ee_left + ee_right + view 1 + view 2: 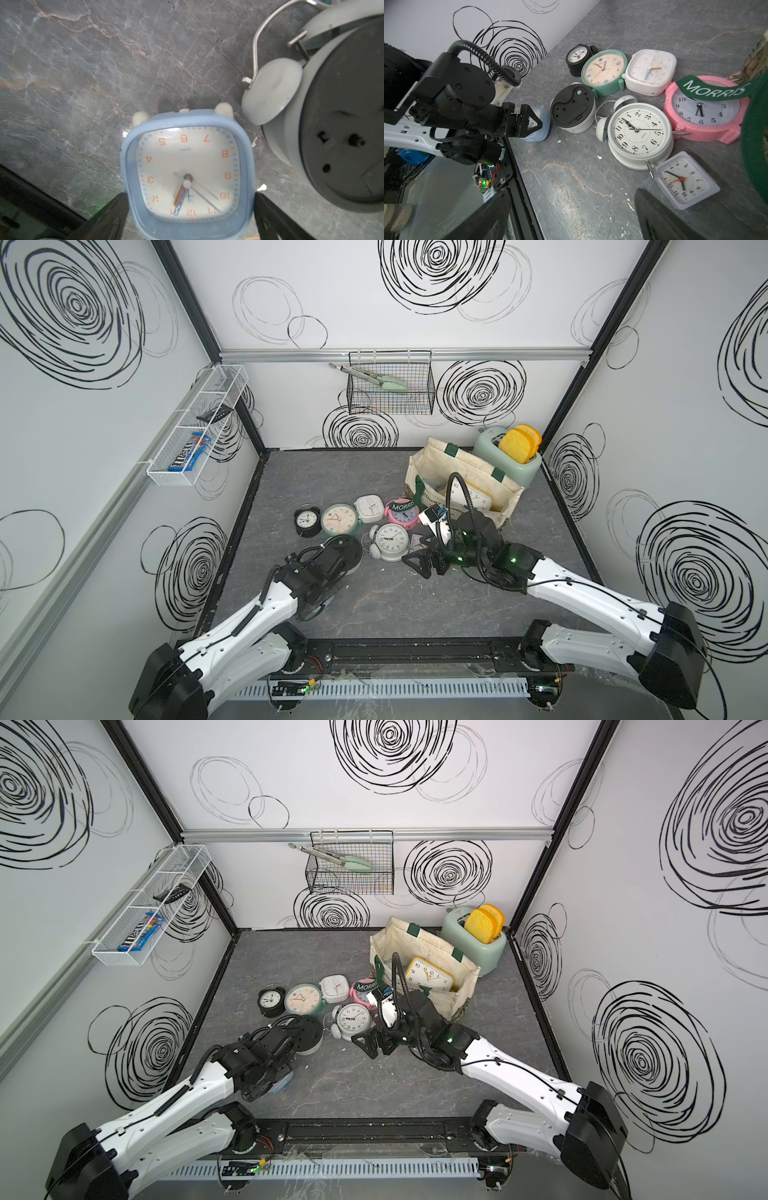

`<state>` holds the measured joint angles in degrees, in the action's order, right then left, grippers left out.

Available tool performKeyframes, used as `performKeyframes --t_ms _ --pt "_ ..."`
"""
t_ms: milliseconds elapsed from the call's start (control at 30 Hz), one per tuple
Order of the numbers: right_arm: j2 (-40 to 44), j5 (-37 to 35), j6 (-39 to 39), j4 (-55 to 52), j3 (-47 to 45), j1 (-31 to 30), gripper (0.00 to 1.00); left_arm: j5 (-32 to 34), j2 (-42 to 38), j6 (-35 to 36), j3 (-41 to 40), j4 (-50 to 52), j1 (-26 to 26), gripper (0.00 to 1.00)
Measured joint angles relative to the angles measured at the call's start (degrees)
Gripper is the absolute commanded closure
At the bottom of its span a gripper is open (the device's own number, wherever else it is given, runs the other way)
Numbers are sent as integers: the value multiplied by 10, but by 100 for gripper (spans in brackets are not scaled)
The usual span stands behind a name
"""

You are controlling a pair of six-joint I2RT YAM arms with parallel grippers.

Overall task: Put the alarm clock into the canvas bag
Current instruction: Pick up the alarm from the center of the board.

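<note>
A small blue alarm clock (187,170) stands on the grey table, its face upside down in the left wrist view. My left gripper (190,195) is open, one black finger close at each side of the clock. In the right wrist view the blue alarm clock (539,122) shows behind that finger. The cream canvas bag (436,464) stands open at the back right with a yellow-rimmed clock (428,973) inside. Its green "MORRIS" handle (714,89) lies over a pink clock (704,112). My right gripper (572,193) hangs open and empty over the clocks in front of the bag.
Between the arms lie several more clocks: black (306,521), green (340,519), white square (370,506), white twin-bell (390,539), a small lilac one (685,180) and a grey one face down (342,124). A mint toaster (507,456) stands behind the bag.
</note>
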<state>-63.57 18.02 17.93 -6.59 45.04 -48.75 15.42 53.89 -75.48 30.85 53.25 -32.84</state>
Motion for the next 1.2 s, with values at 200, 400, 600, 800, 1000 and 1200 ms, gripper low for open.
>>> performKeyframes --t_ms 200,400,600,800,1000,1200 --pt "0 0 0 0 -1 0 3 9 15 -8 -2 -10 0 4" --pt "0 0 0 0 -1 0 3 33 20 -22 -12 -21 -18 4" --pt "0 0 -1 0 -1 5 3 66 26 -44 -29 -35 -50 4" --pt "0 0 -1 0 -1 7 3 82 45 -67 -35 -47 -73 4" --pt "0 0 -1 0 -1 12 3 96 57 -97 -46 -73 -94 4" --pt "6 0 -1 -1 -1 16 3 109 60 -110 -45 -88 -102 4"
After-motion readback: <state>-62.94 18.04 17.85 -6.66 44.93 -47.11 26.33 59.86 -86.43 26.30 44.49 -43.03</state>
